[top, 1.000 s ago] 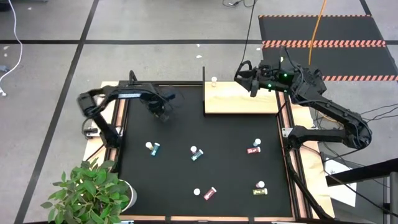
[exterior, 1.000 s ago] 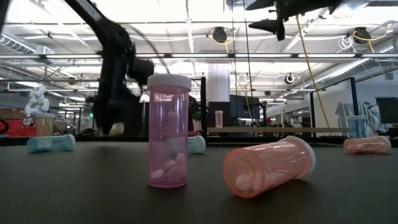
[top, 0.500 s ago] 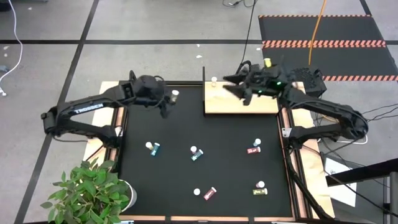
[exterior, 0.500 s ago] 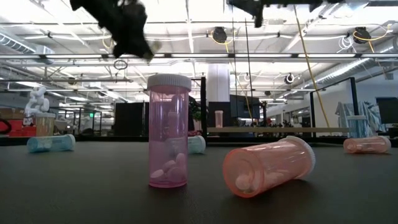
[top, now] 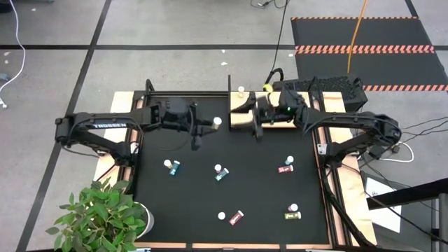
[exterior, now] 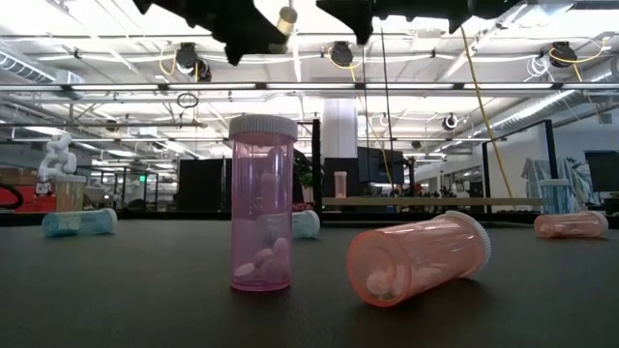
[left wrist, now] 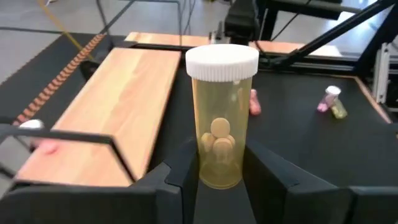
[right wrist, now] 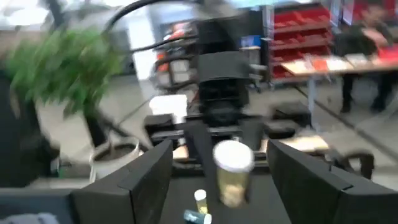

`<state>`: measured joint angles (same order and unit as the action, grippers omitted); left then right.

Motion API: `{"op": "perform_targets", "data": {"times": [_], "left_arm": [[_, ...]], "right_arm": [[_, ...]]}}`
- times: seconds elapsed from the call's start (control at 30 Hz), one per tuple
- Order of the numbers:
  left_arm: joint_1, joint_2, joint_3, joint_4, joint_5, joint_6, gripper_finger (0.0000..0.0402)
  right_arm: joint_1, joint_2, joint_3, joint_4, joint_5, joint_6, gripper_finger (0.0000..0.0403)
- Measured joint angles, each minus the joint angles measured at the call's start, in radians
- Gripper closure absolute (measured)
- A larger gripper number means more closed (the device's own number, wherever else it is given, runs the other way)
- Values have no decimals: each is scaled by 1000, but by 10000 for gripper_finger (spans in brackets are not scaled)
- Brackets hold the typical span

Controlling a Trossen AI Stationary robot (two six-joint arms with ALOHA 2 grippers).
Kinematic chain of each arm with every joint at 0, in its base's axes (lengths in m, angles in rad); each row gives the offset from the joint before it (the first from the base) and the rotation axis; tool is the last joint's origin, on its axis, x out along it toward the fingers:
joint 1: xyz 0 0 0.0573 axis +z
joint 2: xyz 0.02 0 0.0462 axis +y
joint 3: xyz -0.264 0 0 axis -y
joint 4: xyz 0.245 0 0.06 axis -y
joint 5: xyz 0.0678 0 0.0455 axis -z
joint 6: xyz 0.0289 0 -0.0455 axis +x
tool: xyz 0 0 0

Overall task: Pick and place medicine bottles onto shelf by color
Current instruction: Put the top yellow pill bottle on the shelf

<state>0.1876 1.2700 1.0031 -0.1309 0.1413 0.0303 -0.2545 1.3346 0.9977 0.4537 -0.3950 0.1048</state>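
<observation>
The bottle (left wrist: 222,118) has a clear, glossy amber plastic body and a smooth white plastic cap. The shelf (left wrist: 99,112) is pale wood with visible grain and a satin finish. The mat (top: 231,182) looks matt black. The left gripper's fingers (left wrist: 180,180) are dull black plastic.

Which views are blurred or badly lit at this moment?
Right wrist view: heavily smeared, but the plant and the yellow bottle seen between the right gripper fingers are recognisable. Left wrist view: that bottle sharp, shelf edge slightly streaked. Low view: ceiling lights leave both arms as silhouettes. High view: even, sharp.
</observation>
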Motion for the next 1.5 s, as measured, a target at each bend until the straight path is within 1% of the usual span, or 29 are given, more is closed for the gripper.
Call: {"op": "perform_targets", "data": {"times": [0.07,0.13,0.23,0.37,0.4,0.5,0.83,0.9,1.0,1.33,1.5], "left_arm": [[-14,28,0,53,0,-6,288],[-22,50,0,91,0,-6,288],[-31,75,0,142,0,-6,287],[-40,95,0,154,0,-2,287],[-40,99,0,153,0,-2,287],[-43,109,0,152,1,-2,287],[-44,107,0,160,7,-6,287],[-44,107,0,159,7,-7,286],[-43,107,0,160,7,-9,286],[-43,107,0,176,7,-40,286],[-46,107,0,175,7,-46,286]], "right_arm": [[21,14,0,0,9,-35,134],[24,34,0,3,29,-11,124],[12,59,0,0,32,39,114],[1,76,1,9,17,56,115],[0,81,1,7,-8,57,117],[-5,96,1,28,-50,66,126],[-20,105,1,41,-84,93,180],[-20,104,1,42,-108,93,193],[-20,104,1,33,-109,96,207],[-20,104,1,12,-109,93,237],[-20,104,1,13,-108,93,263]]}}
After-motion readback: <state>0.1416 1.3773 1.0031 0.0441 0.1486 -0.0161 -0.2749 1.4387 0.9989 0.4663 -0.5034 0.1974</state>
